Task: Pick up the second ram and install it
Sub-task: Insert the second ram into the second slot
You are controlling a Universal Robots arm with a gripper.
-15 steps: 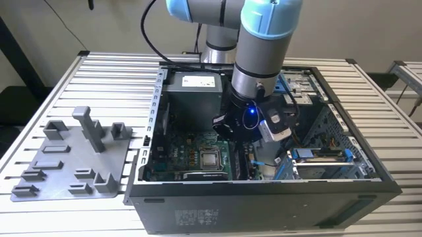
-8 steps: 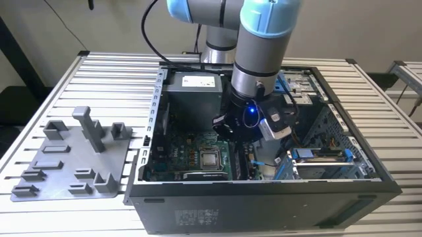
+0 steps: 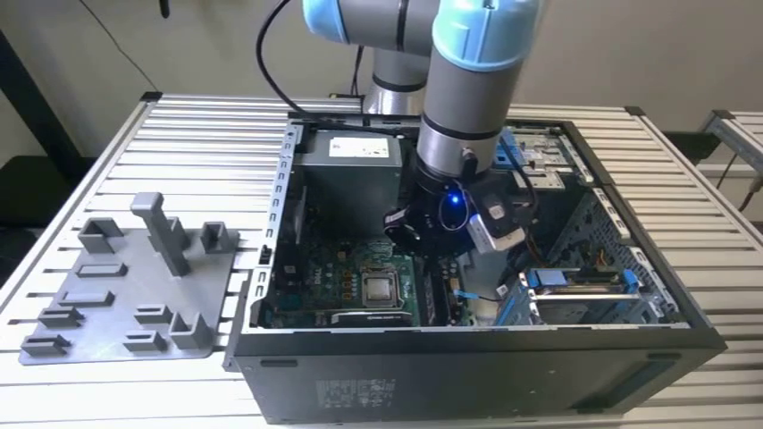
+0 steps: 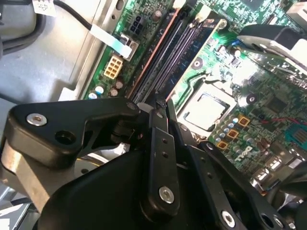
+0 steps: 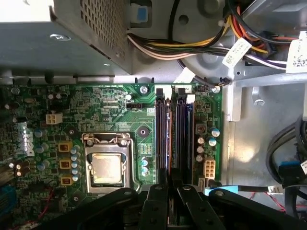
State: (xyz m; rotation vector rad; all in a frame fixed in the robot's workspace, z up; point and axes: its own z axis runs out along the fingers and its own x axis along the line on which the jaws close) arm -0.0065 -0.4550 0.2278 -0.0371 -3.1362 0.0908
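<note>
Our gripper (image 3: 420, 239) hangs low inside the open computer case (image 3: 477, 357), right over the green board (image 5: 110, 124) at the case floor. In the second wrist view its black fingers (image 4: 160, 139) stand pressed close together, and a thin dark edge sits between their tips, lined up with the memory slots (image 4: 168, 52); we take that edge for the memory stick (image 4: 159, 102), though we cannot see enough of it to be sure it is pinched rather than just touched. In the first wrist view the fingertips (image 5: 165, 189) reach down onto the near end of the long slots (image 5: 172, 134), which run side by side just beside the square silver chip (image 5: 106, 168) in its metal frame. We see dark strips seated along those slots, but we cannot tell which one is the second stick. A bundle of coloured wires (image 5: 192, 45) lies along the case wall beyond the slots. In the exterior view, a grey plastic tray (image 3: 125, 295) with upright posts rests on the slatted table (image 3: 203, 134), on the exterior view's left of the case.
</note>
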